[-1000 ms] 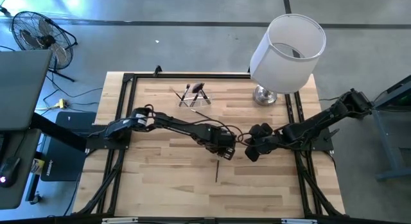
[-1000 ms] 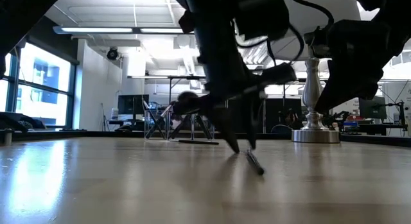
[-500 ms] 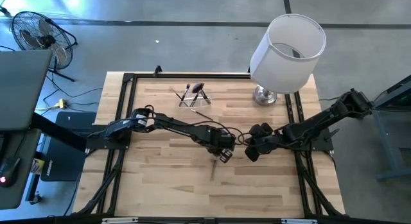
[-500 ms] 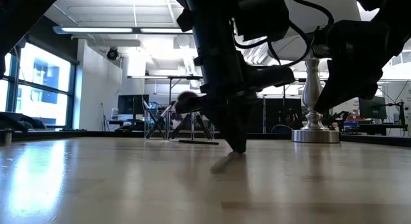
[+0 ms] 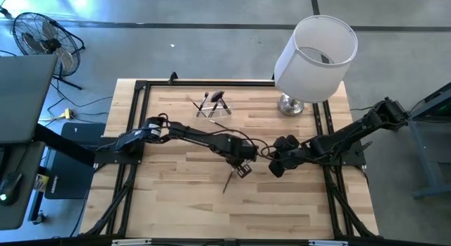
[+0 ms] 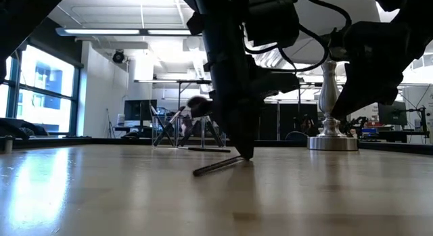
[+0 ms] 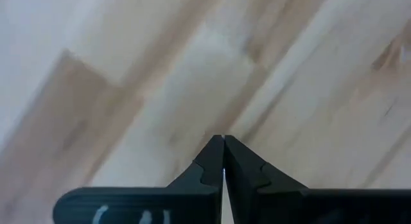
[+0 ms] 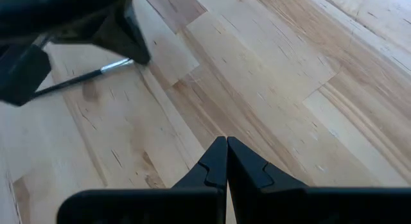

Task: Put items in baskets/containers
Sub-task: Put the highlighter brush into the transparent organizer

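Brush [image 6: 218, 166], hidden from the left wrist view, seems pinched by left jaws; right jaws together.

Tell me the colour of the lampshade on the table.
White lampshade; clearest in the high view.

One slim dark brush [image 5: 228, 181] lies mid-table; others fill the clear holder [image 5: 213, 107] beyond.

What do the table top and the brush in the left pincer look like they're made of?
Table top: pale wood glued in strips, judging by its plank seams and grain; its low sheen suggests a light seal. Brush, clamped in the left pincer: thin dark handle, plastic or painted wood, hard to say; the bright silver collar looks metal.
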Available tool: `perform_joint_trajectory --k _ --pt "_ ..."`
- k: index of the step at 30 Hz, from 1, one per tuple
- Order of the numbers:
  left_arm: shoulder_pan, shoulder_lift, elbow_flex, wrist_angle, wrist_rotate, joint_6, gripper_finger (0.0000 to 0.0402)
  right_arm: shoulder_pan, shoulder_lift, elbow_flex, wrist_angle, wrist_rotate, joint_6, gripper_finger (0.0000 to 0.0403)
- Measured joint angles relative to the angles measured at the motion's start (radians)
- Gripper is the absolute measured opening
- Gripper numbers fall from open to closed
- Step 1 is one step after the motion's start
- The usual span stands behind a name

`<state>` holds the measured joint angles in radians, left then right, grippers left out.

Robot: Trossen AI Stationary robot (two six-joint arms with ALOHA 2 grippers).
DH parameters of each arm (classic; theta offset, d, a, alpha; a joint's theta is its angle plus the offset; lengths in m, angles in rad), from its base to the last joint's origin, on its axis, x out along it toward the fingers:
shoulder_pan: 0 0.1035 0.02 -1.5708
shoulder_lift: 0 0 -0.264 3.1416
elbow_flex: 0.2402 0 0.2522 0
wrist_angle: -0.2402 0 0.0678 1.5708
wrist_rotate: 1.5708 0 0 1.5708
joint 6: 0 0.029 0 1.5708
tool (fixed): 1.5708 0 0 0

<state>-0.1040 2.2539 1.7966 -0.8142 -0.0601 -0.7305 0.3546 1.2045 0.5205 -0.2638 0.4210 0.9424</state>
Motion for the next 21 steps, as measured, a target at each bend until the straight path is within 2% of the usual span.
perform_joint_trajectory --k 7,12,21 --pt "-0.007 -0.050 -0.015 -0.031 -0.032 0.072 0.0001 0.000 0.000 0.000 0.012 0.003 0.000 0.0000" --pt "-0.022 -0.130 -0.106 0.002 -0.083 0.065 0.0000 0.000 0.000 0.000 0.024 0.004 0.002 0.0000" --pt "-0.021 -0.415 -0.433 0.171 -0.168 -0.040 0.0000 0.000 0.000 0.000 0.047 0.051 -0.005 0.0000"
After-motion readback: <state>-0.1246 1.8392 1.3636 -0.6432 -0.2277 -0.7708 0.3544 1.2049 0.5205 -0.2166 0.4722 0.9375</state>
